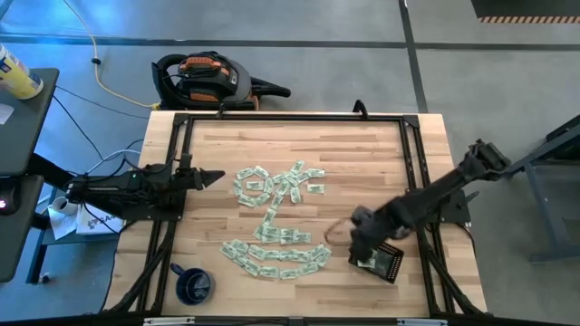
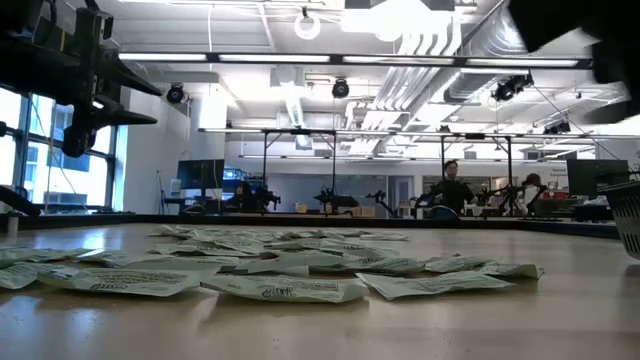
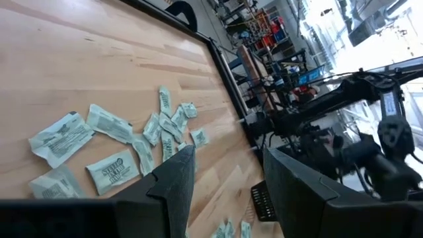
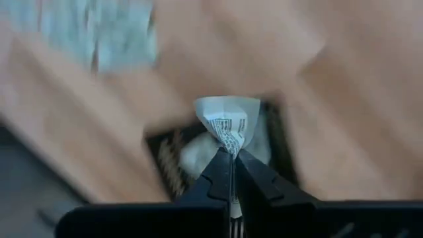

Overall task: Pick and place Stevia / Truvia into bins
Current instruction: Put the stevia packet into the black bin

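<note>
The right gripper [image 4: 231,155] hung over the black tray [image 1: 388,264] at the near right part of the wooden table [image 1: 362,163]; its two dark fingers [image 4: 215,173] were pinched tight together on one sachet [image 4: 228,122], which stood crumpled above the tips with its printed side showing; below it the tray lay blurred, with something pale inside that I took for another sachet, though I could not be sure. From above, the right arm [image 1: 435,199] reached in from the table's right edge, and a pale green patch showed at the tray's left side under the gripper.

The rest of the sachets [image 1: 276,217] lay scattered across the middle of the table in loose bands; one cluster sat towards the far side, another curved along the near side, and a thin line ran from the far cluster to a short straight row, short of the near curve; none of these touched the tray. From table height they lay flat or slightly curled [image 2: 280,288], overlapping in places.

The left gripper [image 1: 210,177] waited at the left side of the table, held above the wood and pointing towards the scattered packets; its fingers [image 3: 173,182] stood apart with nothing between them. A dark blue mug [image 1: 193,284] stood at the near left corner, well apart from the tray; a black and orange vacuum [image 1: 204,77] sat on the floor beyond the far edge; a person [image 2: 452,185] showed in the room behind the table.
</note>
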Controlling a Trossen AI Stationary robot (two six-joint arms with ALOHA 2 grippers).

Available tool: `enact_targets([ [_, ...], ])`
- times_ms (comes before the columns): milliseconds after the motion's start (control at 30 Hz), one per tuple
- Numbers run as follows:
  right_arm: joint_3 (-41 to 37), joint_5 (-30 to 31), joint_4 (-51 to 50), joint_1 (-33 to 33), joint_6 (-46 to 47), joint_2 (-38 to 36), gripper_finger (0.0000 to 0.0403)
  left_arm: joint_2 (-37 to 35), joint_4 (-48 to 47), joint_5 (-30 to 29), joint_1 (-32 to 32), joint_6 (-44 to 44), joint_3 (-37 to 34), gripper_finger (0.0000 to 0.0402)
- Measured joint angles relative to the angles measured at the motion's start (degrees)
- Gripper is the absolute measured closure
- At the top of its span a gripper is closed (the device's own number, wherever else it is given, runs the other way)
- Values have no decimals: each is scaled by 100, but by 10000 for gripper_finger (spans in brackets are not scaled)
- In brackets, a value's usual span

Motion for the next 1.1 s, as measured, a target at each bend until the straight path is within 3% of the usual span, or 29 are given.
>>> enact_targets([
  [167,0,-95,-114,394,347,372,357,-1,-104,0,0,-2,0,186],
  [433,-4,-367,-149,132,473,726,233,-1,-117,-3,0,-6,0,186],
  [567,49,766,-151,-405,304,466,183,-1,-112,-4,0,-10,0,186],
  [633,78,1276,-35,-923,-391,399,173,-1,-83,-5,-2,-33,0,186],
  [700,62,1388,344,-1543,-1596,427,170,-1,-63,-9,-2,-35,0,186],
  [867,21,692,1885,-2973,-4920,875,175,-1,-64,-86,-2,-105,0,186],
  [1100,191,197,2183,-3844,-7096,1662,175,-1,-68,-89,-2,-182,0,186],
])
